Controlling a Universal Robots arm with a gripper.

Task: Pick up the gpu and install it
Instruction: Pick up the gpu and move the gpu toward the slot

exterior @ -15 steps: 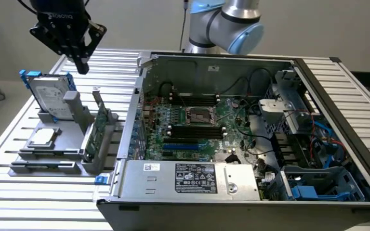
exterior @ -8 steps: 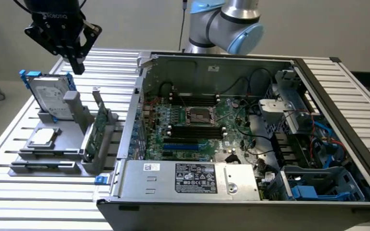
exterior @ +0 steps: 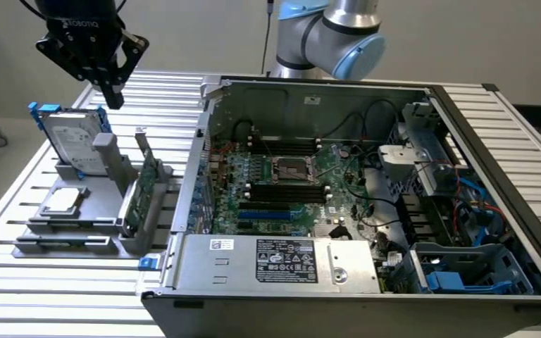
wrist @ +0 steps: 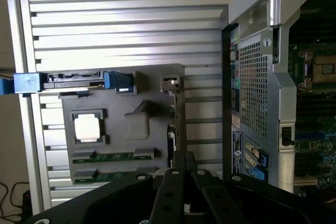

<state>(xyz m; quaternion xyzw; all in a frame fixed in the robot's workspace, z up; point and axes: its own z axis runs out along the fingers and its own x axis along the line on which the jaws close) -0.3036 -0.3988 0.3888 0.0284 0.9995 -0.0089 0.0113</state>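
Slatted aluminium table (exterior: 54, 296) carries an open computer case (exterior: 496, 134) and a grey holder (exterior: 64, 245). We see our gripper (exterior: 113, 98) hanging above the holder with its fingers (exterior: 110, 86) pressed together, empty and touching nothing. The gpu (exterior: 137, 193) stands on edge in the holder, on the side nearest the case, well below the fingertips.

Silver arm (exterior: 349, 10) with pale blue joint caps (exterior: 360, 53), black white-lettered housing (exterior: 82, 21) and black fingers (exterior: 113, 90).
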